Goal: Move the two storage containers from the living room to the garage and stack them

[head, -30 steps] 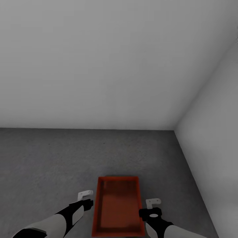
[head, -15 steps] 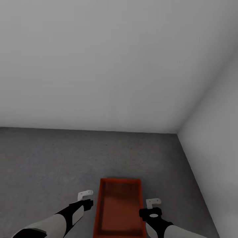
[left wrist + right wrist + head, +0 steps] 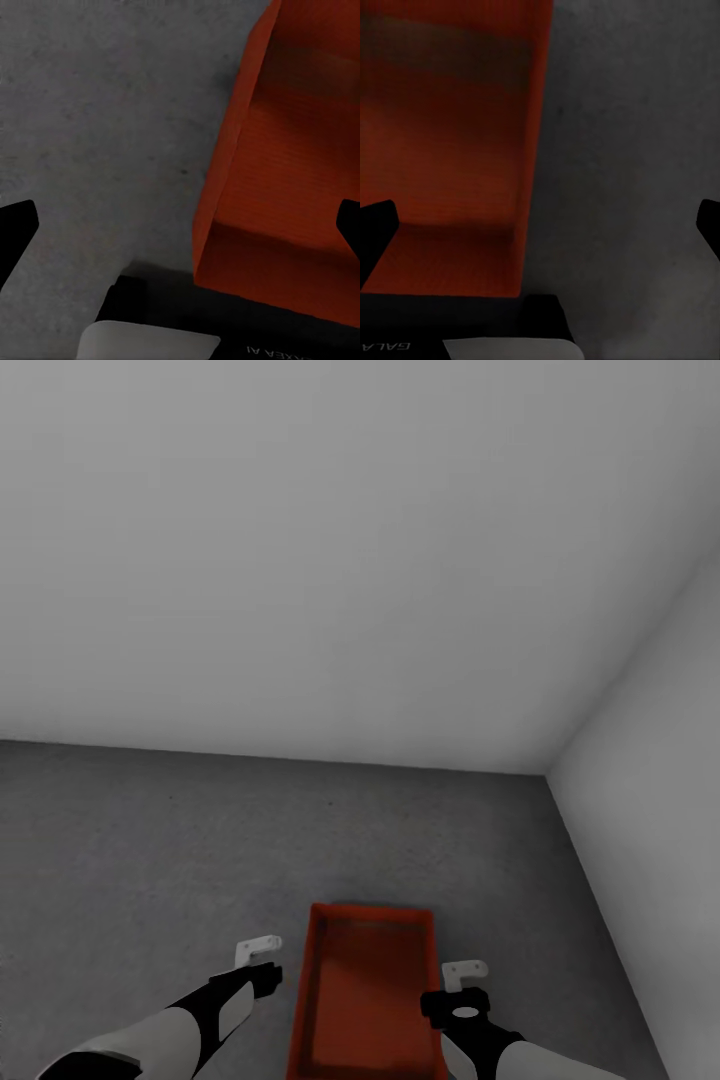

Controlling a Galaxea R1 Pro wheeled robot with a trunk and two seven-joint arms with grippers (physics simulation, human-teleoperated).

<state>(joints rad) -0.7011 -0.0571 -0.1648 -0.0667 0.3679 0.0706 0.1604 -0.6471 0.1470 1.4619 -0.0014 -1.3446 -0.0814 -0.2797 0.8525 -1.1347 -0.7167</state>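
Plain pale grey walls (image 3: pixel 300 560) are meeting in a corner above the dark grey speckled concrete floor (image 3: pixel 150 840). An orange-red rectangular open-top plastic bin (image 3: pixel 368 1000) is sitting on that floor, holding nothing, its ribbed bottom showing. The left pincer (image 3: pixel 258 950) and right pincer (image 3: pixel 464 970) are hanging spread wide, either side of it, gripping nothing.

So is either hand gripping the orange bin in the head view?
No: the left hand and right hand sit apart from the storage container, which rests on the floor between them.
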